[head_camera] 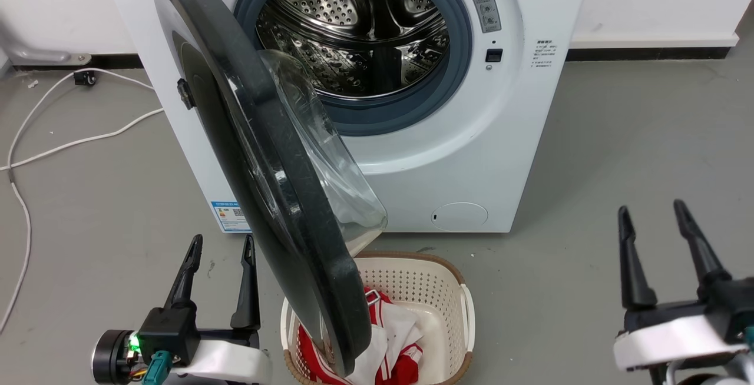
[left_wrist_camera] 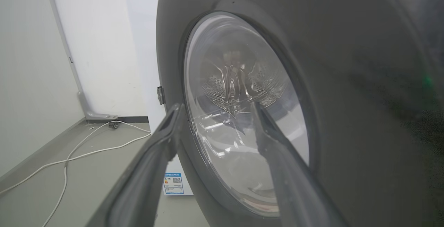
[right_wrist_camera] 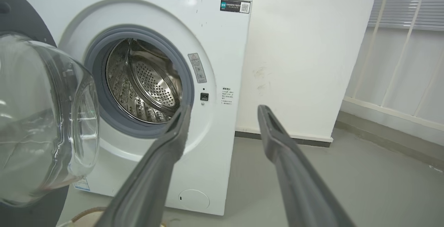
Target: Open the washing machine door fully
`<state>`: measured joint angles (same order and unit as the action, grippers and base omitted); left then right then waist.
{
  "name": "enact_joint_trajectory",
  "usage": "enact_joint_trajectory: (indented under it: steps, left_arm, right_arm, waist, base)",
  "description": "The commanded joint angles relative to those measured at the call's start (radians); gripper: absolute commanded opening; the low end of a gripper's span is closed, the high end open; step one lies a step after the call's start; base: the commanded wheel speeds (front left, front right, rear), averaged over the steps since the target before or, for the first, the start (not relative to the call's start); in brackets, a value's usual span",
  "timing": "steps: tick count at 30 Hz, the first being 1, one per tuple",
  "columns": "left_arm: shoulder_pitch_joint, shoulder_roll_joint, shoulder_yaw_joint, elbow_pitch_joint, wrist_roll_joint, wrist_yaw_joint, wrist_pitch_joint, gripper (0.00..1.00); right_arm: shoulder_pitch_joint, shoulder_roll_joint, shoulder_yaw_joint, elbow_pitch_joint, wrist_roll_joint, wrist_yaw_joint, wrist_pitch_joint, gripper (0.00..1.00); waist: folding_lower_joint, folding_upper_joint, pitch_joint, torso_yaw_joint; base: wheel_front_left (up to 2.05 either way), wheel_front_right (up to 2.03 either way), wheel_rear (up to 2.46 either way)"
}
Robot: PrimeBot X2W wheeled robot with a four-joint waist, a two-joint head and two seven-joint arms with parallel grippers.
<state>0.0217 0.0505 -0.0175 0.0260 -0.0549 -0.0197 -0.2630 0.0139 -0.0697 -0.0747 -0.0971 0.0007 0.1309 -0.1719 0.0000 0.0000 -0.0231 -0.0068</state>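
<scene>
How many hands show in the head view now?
2. The left hand is lower left, open, beside the outer face of the washing machine door. The right hand is lower right, open, well clear of the door.

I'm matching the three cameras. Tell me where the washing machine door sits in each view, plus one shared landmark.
Head view: washing machine door edge-on, slanting from upper left to bottom centre.
Left wrist view: dark outer face across centre and right.
Right wrist view: its glass bowl at the left edge.
Shared landmark: the steel drum, seen through the glass in the left wrist view.
</scene>
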Motion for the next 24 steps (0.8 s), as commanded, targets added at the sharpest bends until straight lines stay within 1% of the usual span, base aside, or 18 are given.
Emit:
enact_joint_trajectory:
  steps: [1,3,6,12,18,23,24]
  left_arm:
    - [-0.002,0.000,0.004,-0.002,0.005,-0.004,-0.003,1.00]
    - [-0.004,0.000,0.005,-0.003,0.006,-0.004,-0.002,1.00]
    - [-0.006,0.000,0.005,0.000,0.008,-0.006,-0.002,1.00]
    - [-0.008,0.000,0.004,0.004,0.008,-0.008,-0.002,1.00]
    - [-0.007,0.000,0.004,0.006,0.010,-0.011,-0.002,1.00]
    - [-0.009,0.000,0.002,0.009,0.004,-0.013,-0.002,1.00]
    - [-0.009,0.000,0.002,0.009,0.003,-0.014,-0.002,0.64]
  right_arm:
    - [0.025,0.007,0.005,-0.013,-0.021,0.000,0.007,1.00]
    - [0.050,0.014,0.016,-0.029,-0.053,0.000,0.016,1.00]
    - [0.077,0.020,0.020,-0.008,-0.062,0.000,0.009,1.00]
    - [0.081,0.021,0.022,0.058,0.009,0.000,-0.013,1.00]
    - [0.056,0.021,0.019,0.086,0.036,0.000,-0.027,1.00]
    - [0.043,0.021,0.015,0.093,0.036,0.000,-0.032,1.00]
    - [0.043,0.021,0.014,0.095,0.035,0.000,-0.033,1.00]
  waist:
    - [0.0000,0.0000,0.000,0.001]
    - [0.0000,0.0000,0.000,0.001]
    - [0.0000,0.0000,0.001,0.002]
    - [0.0000,0.0000,0.002,0.002]
    - [0.0000,0.0000,0.004,-0.001]
    - [0.0000,0.0000,0.007,-0.001]
    - [0.0000,0.0000,0.008,-0.002]
  base:
    - [0.00,0.00,0.00]
    - [0.00,0.00,0.00]
    - [0.00,0.00,0.00]
    - [0.00,0.00,0.00]
    - [0.00,0.00,0.00]
    - [0.00,0.00,0.00]
    - [0.00,0.00,0.00]
